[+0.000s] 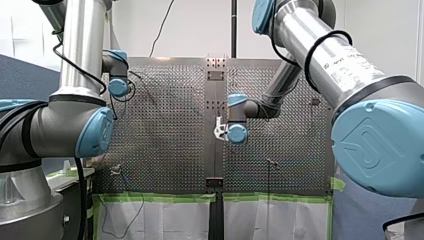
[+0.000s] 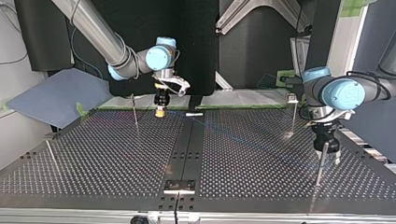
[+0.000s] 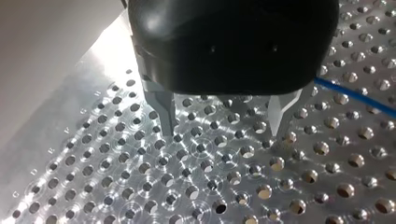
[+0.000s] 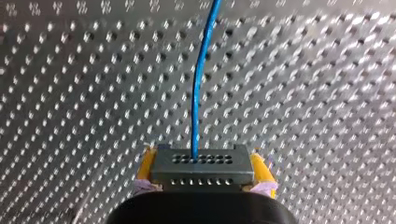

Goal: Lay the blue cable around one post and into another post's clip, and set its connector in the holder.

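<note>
- Tabletop (image 2: 116, 154): blue cable (image 4: 198, 93) runs straight over it, passing just beside my left tool (image 3: 224, 128), whose fingers stand apart, empty.
- My right tool (image 4: 201, 173): closed on connector (image 4: 201, 161); best hold it square, route without slack.

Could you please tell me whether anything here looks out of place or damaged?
Nothing stands out: my right claw holds the connector squarely, the blue cable runs ahead unkinked, and my left claw hangs open over the perforated table.
</note>
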`<move>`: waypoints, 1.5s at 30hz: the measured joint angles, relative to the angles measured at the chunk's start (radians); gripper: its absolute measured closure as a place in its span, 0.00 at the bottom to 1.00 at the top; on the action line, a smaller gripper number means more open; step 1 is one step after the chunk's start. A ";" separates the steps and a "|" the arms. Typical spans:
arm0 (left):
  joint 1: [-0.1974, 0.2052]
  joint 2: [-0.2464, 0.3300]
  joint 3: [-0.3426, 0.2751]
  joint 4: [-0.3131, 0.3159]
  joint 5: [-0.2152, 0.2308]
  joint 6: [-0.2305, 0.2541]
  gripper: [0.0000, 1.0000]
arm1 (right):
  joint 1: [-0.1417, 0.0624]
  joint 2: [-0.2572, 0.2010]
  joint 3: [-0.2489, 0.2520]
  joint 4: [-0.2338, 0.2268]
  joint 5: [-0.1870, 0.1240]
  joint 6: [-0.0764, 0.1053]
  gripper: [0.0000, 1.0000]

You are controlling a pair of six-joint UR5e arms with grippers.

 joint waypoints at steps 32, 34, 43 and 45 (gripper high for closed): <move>-0.015 0.000 0.000 -0.002 -0.014 0.025 0.00 | -0.210 0.043 0.269 -0.269 -0.020 0.049 1.00; -0.015 0.000 0.000 -0.002 -0.014 0.025 0.00 | -0.228 0.044 0.287 -0.287 -0.023 0.050 1.00; -0.017 0.000 0.000 -0.002 -0.014 0.025 0.00 | -0.302 0.057 0.361 -0.361 -0.017 0.063 1.00; -0.018 0.000 0.000 -0.002 -0.014 0.025 0.00 | -0.323 0.058 0.381 -0.381 -0.015 0.064 1.00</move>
